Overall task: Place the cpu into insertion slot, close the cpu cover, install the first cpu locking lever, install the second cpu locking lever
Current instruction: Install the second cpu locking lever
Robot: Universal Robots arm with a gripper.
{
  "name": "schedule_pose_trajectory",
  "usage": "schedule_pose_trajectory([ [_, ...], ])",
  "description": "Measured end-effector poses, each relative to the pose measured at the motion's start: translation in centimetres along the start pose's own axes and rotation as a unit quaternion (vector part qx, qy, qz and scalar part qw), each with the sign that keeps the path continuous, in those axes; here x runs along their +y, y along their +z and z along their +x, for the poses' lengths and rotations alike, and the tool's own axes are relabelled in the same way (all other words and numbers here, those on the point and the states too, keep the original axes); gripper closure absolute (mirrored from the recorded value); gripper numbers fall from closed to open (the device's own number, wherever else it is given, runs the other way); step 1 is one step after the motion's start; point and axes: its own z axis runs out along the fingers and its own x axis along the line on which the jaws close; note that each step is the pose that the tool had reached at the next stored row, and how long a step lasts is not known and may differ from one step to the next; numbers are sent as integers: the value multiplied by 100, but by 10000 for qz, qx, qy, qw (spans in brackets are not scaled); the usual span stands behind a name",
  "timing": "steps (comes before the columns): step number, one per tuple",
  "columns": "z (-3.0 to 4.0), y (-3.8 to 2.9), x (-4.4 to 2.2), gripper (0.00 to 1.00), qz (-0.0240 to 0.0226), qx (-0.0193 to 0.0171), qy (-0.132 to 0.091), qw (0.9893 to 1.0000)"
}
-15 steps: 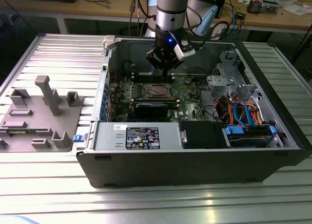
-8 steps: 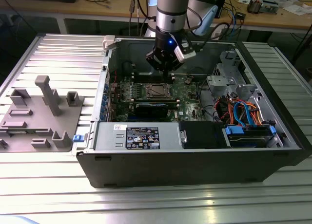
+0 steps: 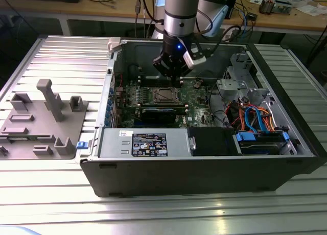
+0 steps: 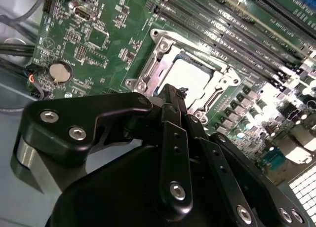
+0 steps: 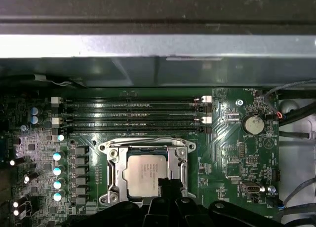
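Seemingly shut, the pincer hovers over the cpu.

The gripper hangs just over the insertion slot, where the board is flat and open from above. Memory slots and the case wall close one side, capacitors another. The long black card, seemingly taller, borders the socket's near side in the exterior view.
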Motion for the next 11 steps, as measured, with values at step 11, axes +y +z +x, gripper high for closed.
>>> schedule_pose_trajectory([
  [11, -2, -88, -10, 89, 0, 0, 0, 10000],
])
